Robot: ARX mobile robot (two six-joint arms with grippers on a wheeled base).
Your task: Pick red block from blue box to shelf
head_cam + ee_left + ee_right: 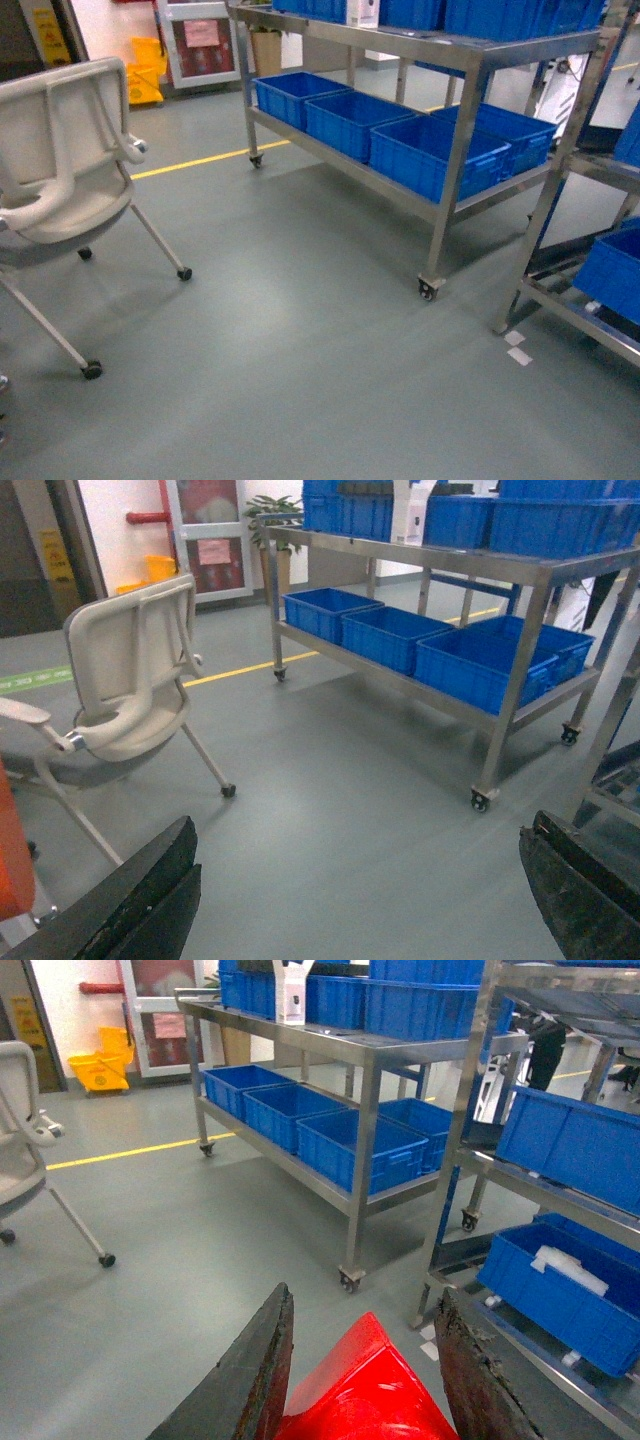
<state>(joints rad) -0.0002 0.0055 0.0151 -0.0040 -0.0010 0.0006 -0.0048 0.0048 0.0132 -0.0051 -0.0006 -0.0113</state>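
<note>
At 6 o'clock in the right wrist view, right gripper point(360, 1380) clamped on the red block point(365, 1390), dark fingers point(250, 1380) pressed against both sides, glossy brick pointing up toward 12. Raised well above the grey floor point(300, 340), aimed at the shelf point(520, 1110) at 2 o'clock, with dark blue crates point(570, 1280) on its tiers. In the left wrist view, left gripper point(360, 900) spread wide apart, nothing between the fingers point(150, 890), one at 7 o'clock, the other at 5. Beyond, a white chair point(130, 670) at 9 o'clock and a wheeled steel trolley point(520, 590) at 1 o'clock. No arm visible from the head camera. Blue boxes in sight.
</note>
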